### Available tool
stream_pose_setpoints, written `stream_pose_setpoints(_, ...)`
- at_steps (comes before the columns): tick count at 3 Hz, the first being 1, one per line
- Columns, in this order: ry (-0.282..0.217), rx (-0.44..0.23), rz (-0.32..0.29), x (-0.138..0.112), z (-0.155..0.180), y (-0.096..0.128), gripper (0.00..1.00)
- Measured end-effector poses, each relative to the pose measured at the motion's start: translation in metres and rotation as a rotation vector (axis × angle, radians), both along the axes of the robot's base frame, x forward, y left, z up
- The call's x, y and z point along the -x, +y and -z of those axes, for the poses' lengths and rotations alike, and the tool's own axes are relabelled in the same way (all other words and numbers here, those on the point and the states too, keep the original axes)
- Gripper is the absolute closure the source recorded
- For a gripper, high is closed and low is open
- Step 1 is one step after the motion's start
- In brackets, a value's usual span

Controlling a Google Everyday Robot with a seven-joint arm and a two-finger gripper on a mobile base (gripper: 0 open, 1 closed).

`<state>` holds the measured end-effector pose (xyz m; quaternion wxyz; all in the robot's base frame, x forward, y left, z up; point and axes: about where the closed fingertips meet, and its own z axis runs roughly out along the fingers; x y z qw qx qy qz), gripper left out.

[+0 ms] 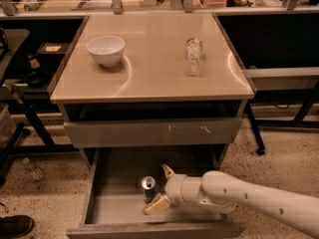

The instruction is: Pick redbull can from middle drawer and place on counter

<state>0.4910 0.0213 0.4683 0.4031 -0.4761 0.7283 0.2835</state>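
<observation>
Only one redbull can (147, 187), gripper (156, 190) alongside.

Counter (149, 78) is glossy beige with a darker rim. Bowl (105, 50) white. Bottle (193, 56) clear. Upper drawer front (149, 132) grey with white scuffs. Middle drawer (114, 208) plain grey. Redbull can (147, 188) is dark blue with a silver top. Gripper (158, 189) sits in the middle drawer just right of the can, with tan fingers spread. Arm (249, 198) cream-white. Floor (279, 153) speckled beige.
</observation>
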Motion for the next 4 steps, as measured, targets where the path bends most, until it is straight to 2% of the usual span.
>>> stream_pose_setpoints(1,0.004,-0.018,-0.003,-0.006,0.002,0.011,0.00)
stream_pose_setpoints(3,0.003,-0.054,-0.059,-0.019,0.006,0.047,0.00)
stream_pose_setpoints(4,-0.002,-0.045,-0.065,-0.020,0.013,0.060,0.18)
